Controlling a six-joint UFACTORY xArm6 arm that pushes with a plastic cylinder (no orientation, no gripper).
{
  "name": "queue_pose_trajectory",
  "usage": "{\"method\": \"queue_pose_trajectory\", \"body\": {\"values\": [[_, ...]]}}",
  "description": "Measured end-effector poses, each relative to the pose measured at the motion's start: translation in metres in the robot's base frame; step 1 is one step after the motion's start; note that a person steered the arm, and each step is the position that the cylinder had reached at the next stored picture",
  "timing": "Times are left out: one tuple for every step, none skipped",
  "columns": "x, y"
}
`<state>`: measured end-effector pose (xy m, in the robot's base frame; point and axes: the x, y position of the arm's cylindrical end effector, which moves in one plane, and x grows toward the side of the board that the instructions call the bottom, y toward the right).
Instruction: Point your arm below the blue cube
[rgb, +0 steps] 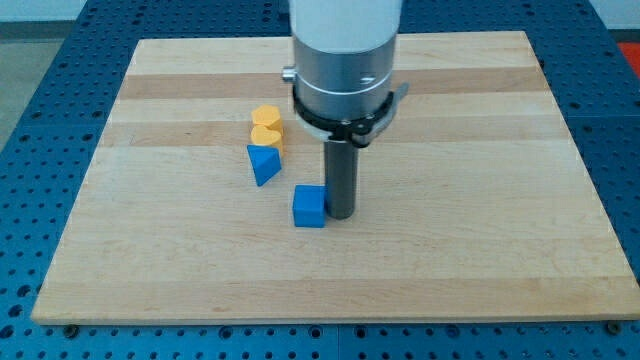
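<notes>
The blue cube (310, 206) sits on the wooden board (480, 250) a little left of the middle. My tip (342, 214) stands right beside the cube's right side, touching or almost touching it, level with the cube's lower half. The dark rod rises from there into the arm's white and silver body at the view's top. A blue triangular block (263, 163) lies up and to the left of the cube. A yellow block (266, 127), shaped like two joined rounds, lies just above the triangular block.
The board rests on a blue perforated table (40, 120) that shows along every side. The arm's wide body (344, 60) hides part of the board's upper middle.
</notes>
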<state>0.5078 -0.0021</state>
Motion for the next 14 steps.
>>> {"method": "queue_pose_trajectory", "body": {"values": [[0.0,-0.022],[0.0,-0.039],[0.0,-0.046],[0.0,-0.03],[0.001,0.0],[0.033,0.001],[0.072,-0.012],[0.085,-0.06],[0.081,-0.077],[0.071,-0.078],[0.07,-0.078],[0.07,-0.078],[0.065,-0.078],[0.046,-0.08]]}}
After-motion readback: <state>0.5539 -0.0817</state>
